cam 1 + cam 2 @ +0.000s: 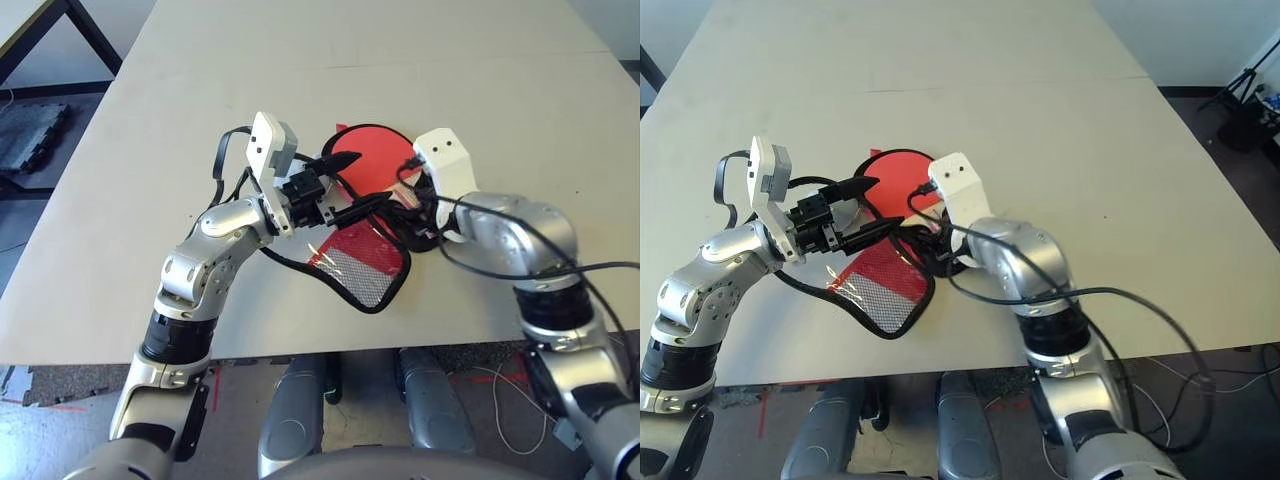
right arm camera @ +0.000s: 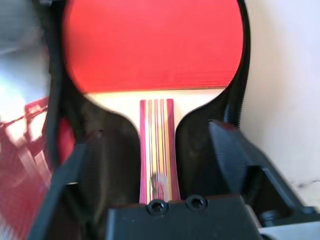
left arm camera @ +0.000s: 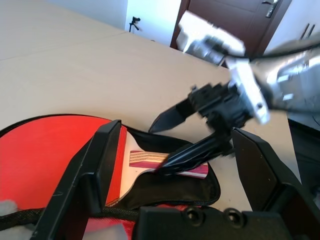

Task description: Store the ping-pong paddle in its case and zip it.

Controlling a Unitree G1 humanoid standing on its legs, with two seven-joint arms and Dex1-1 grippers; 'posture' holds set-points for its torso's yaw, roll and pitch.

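The ping-pong paddle [image 1: 368, 150] lies on the table inside the opened case [image 1: 352, 266]. Its red face points away from me and its striped wooden handle [image 2: 157, 142] rests on the case's black lining [image 2: 112, 145]. The case's red flap with the mesh pocket is folded back toward the near edge. My right gripper [image 2: 150, 142] is open and straddles the handle without pinching it. Over the case, beside the paddle's face, my left gripper [image 1: 366, 180] hovers open with nothing between its fingers [image 3: 95, 170].
The pale table [image 1: 420, 70] stretches far beyond the case, with a seam across it at the back. Its near edge runs just below the case flap. Black cables [image 1: 500, 265] loop off my right forearm. At the left are dark floor and black table legs [image 1: 60, 30].
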